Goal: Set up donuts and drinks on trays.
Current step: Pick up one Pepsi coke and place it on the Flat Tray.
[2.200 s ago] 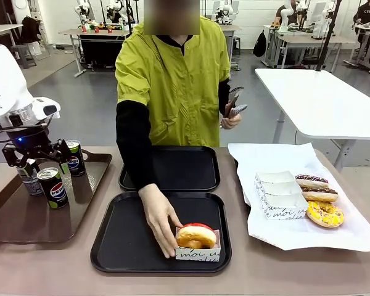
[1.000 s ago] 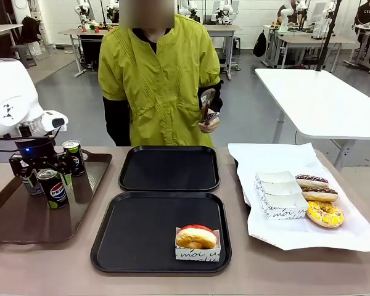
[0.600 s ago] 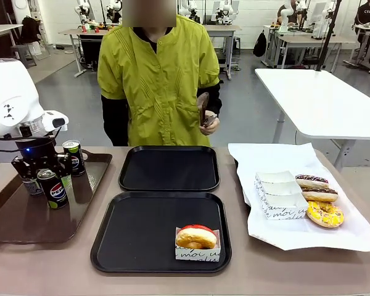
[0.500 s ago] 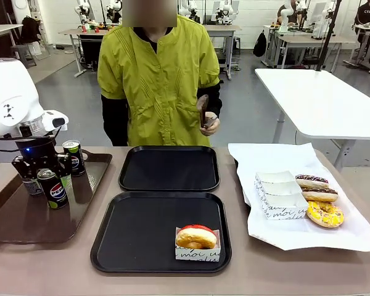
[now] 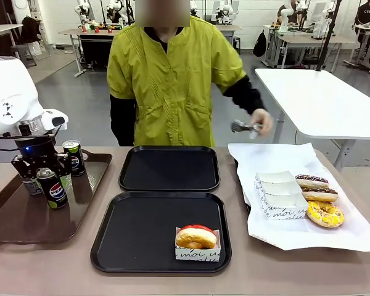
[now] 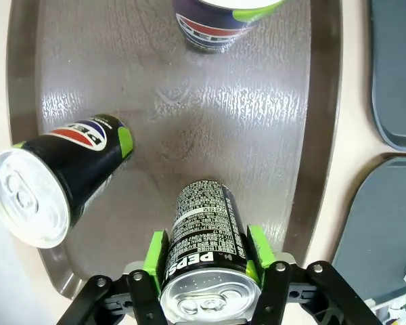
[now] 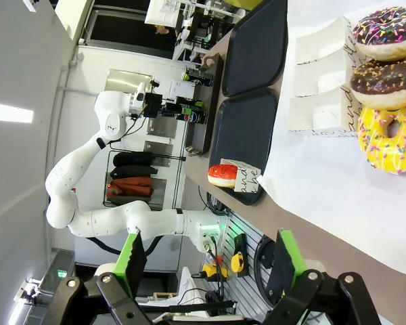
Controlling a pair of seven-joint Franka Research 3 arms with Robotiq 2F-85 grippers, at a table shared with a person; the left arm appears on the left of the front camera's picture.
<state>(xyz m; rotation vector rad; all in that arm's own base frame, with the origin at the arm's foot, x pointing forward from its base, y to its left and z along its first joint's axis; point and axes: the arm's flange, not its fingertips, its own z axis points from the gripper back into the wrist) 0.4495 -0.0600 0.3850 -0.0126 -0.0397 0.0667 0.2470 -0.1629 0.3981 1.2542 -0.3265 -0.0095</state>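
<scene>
Grips Pepsi can (image 6: 201,217) with left gripper (image 6: 206,252), holds right gripper (image 7: 208,250) spread (empty). Next: lift, carry toward 3 o'clock onto near black tray (image 5: 135,234).

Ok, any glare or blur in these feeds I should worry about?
Front view: the person's hand with the tongs is motion-blurred, the trays sharp. Left wrist view: light glares off the brown tray, yet the Pepsi can in the left gripper reads clearly. Right wrist view: rolled sideways, donuts crisp.

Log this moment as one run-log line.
left tool: shut on slim black Pepsi can at brown tray | right tool: open | red-iced boxed donut: on near black tray | person's hand: holds metal tongs
</scene>
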